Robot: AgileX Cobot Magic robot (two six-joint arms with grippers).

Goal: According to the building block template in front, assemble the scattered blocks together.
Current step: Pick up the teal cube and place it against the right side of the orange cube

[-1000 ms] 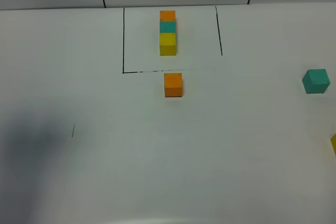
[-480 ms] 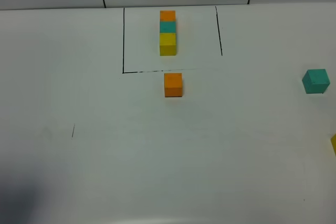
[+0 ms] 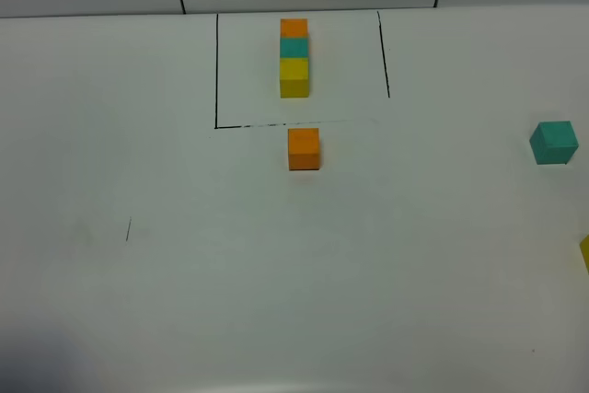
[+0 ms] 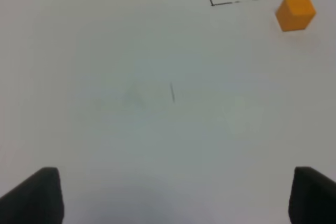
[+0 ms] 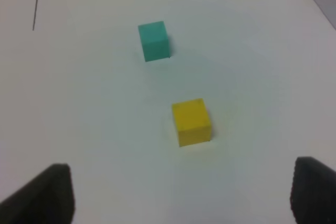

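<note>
1. The left gripper stood wide open and empty over bare table, with only a short pen mark beneath it.
2. The right gripper was also spread wide and held nothing. The yellow cube lay just ahead of it and the teal cube a little beyond.
3. The one change was a dark shadow at the near-left corner. It was broad a second earlier and had shrunk to a faint patch; no cube had shifted.
4. I judged that the left side had finished. The orange cube sat alone just outside the drawn frame, in line with the building block template.
5. Teal and yellow were still to be joined to it, probably by the right arm.
6. Both lay well apart from the orange cube, and the yellow one was cut off by the exterior view's right edge. The table between them was open, so only that far-right edge called for care.
</note>
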